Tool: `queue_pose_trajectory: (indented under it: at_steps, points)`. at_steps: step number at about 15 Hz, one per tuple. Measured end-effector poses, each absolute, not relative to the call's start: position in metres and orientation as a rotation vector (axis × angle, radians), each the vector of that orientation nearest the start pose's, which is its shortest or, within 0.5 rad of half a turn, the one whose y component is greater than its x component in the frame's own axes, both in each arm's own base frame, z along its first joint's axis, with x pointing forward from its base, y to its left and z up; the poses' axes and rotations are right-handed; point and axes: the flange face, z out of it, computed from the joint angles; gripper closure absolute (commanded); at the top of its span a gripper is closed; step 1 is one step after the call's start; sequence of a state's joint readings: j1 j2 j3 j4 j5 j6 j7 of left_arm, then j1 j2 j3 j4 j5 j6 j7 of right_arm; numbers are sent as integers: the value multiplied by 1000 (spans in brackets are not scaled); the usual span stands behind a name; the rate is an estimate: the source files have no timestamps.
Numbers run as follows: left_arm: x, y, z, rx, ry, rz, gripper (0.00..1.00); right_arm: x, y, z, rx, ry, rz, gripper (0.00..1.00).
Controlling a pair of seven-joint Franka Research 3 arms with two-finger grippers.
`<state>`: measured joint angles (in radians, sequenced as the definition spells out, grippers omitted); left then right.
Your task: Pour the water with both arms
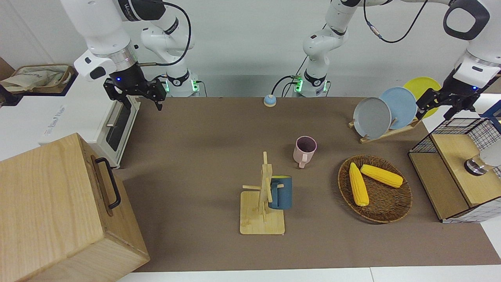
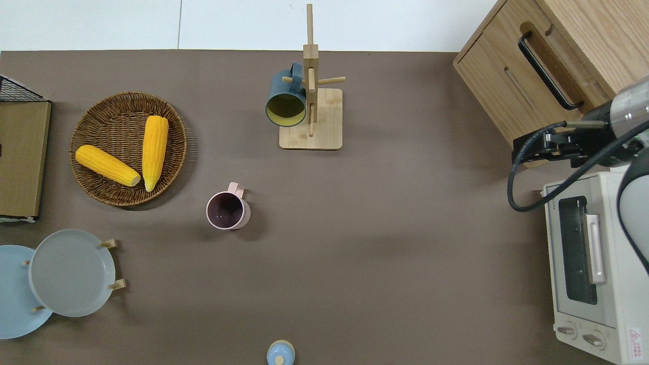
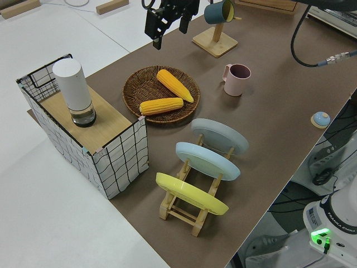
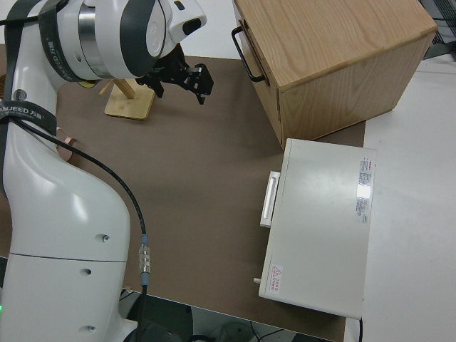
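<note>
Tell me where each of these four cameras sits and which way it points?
Front: across the table, facing both arms; left gripper and right gripper show.
Overhead: straight down; right gripper only.
Left side: raised at the left arm's end, looking along the plates.
Right side: above the right arm, over the toaster oven.
Shared: the pink mug.

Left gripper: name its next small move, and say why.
Probably bring the left gripper down toward the plates in the rack at its end of the table. The gripper hangs open and empty, the plates stand untouched, and the pink mug waits upright on the table, so nothing can be lifted from the rack until a plate is gripped.
</note>
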<state>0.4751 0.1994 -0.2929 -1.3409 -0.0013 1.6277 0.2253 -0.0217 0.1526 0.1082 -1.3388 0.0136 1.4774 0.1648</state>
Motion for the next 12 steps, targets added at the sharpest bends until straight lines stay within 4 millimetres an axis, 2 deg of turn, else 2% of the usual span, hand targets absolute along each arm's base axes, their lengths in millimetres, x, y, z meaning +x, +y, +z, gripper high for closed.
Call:
queue_pose_trajectory:
  at_steps: [3,9,12]
  points:
    - [602,96,632,-3173,26,-150,0,590,47,638,-3111,122,26,7]
    - [591,46,631,-3167,25,-111,0,590,47,638,-3111,122,26,9]
    - [590,16,626,-3138,82,-65,0,590,47,638,-3111,122,26,7]
